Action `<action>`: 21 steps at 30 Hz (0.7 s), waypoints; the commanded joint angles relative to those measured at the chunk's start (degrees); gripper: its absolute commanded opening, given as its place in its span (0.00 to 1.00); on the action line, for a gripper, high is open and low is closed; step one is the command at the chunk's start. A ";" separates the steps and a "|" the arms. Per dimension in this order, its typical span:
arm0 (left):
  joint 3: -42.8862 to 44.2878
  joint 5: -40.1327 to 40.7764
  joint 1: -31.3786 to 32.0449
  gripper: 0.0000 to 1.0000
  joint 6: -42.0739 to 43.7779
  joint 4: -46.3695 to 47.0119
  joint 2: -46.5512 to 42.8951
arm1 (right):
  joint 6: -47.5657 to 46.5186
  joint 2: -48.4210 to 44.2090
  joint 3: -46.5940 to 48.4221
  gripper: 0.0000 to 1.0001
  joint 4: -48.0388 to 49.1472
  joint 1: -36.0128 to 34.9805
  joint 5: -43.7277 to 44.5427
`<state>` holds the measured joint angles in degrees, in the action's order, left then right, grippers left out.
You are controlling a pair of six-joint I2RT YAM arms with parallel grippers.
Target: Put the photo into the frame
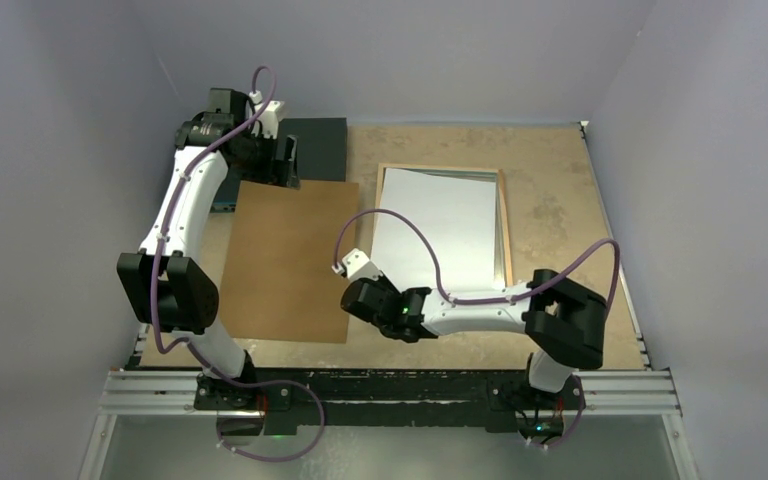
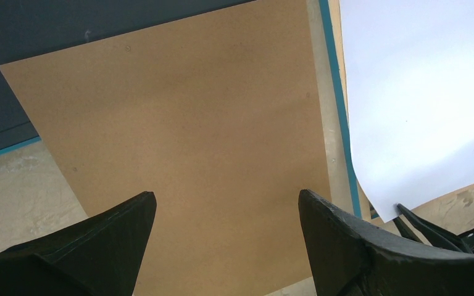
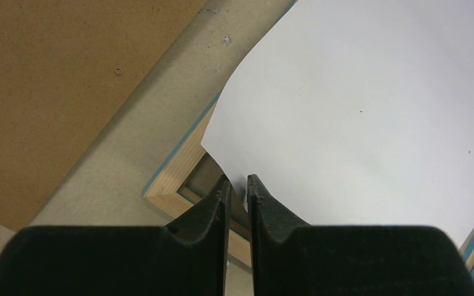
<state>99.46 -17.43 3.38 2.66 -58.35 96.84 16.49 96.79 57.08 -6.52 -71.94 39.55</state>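
We see the speckled tan table point(image 1: 560, 180) filling the walled work cell, with both arms reaching out over it. The largest sheet on it is a plain brown board point(image 1: 285, 260), lying flat on the left half with its near edge close to the left arm's base.

Just right of the board, with a strip of bare table between them, lies the frame point(image 1: 441, 167). Its light wood rim faces up, and a thin line of blue shows along its outer edge in both wrist views. The photo point(image 1: 435, 230) lies inside the frame's outline with its blank white side up, so we cannot see the print. Its near-left corner curls up off the frame's corner, and the rest lies flatter within the rim.

A dark flat box point(image 1: 320, 145) sits at the far left, and the board's far edge overlaps it.

The left gripper point(image 2: 226, 196) hangs above the board near that far edge. Its jaws are spread wide with nothing between them but the brown surface below. It does not touch the board.

The right gripper point(image 3: 239, 180) is at the frame's near-left corner. Its jaws are pressed almost together, leaving only a slit, and they pinch the lifted corner of the photo.
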 commanded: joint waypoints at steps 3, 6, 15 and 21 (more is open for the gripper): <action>0.09 -1.71 -0.65 0.84 -0.08 0.35 -1.92 | 0.82 -4.36 -1.99 0.17 -3.36 0.23 1.51; 0.35 -2.03 -0.63 0.84 -0.15 0.40 -1.70 | -0.32 -5.48 -3.01 0.16 -3.82 0.22 0.31; 1.25 -3.38 -0.65 0.84 -0.46 0.13 -1.00 | -3.66 -7.12 -4.41 0.16 -5.04 0.33 -1.24; 1.68 -3.71 -0.65 0.85 -0.13 -0.32 -0.69 | -4.68 -8.60 -5.65 0.18 -4.59 0.67 -2.54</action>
<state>99.48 -19.42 3.38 2.59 -58.39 96.84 13.34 90.30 52.12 -10.81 -71.85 37.71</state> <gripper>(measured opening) 0.844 0.171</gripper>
